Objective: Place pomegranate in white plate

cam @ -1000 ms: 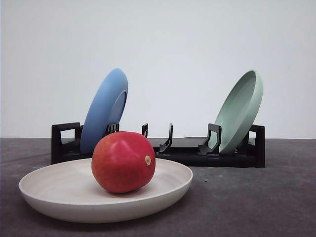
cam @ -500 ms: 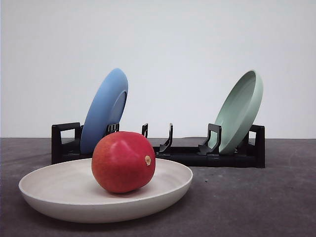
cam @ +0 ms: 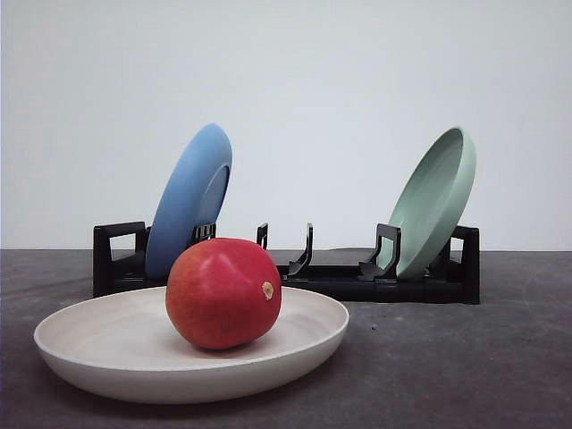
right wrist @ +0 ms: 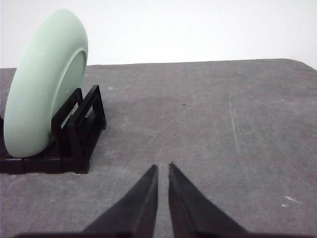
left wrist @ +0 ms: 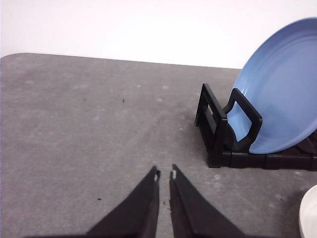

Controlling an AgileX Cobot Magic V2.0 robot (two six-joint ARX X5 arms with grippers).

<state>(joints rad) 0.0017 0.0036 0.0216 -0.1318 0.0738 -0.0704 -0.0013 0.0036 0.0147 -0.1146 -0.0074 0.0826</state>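
The glossy red pomegranate [cam: 222, 292] rests inside the white plate [cam: 107, 353] at the front left of the table, its tan stem nub facing right. A sliver of that plate's rim [left wrist: 308, 213] shows in the left wrist view. My left gripper [left wrist: 164, 174] hovers over bare grey table, shut with nothing between its fingers, to the left of the rack's blue-plate end. My right gripper [right wrist: 163, 167] is likewise shut and empty above bare table, to the right of the rack's green-plate end.
A black dish rack [cam: 340, 273] stands behind the white plate. A blue plate [cam: 189, 198] leans in its left end and a pale green plate [cam: 435, 198] in its right end. A white wall closes the back.
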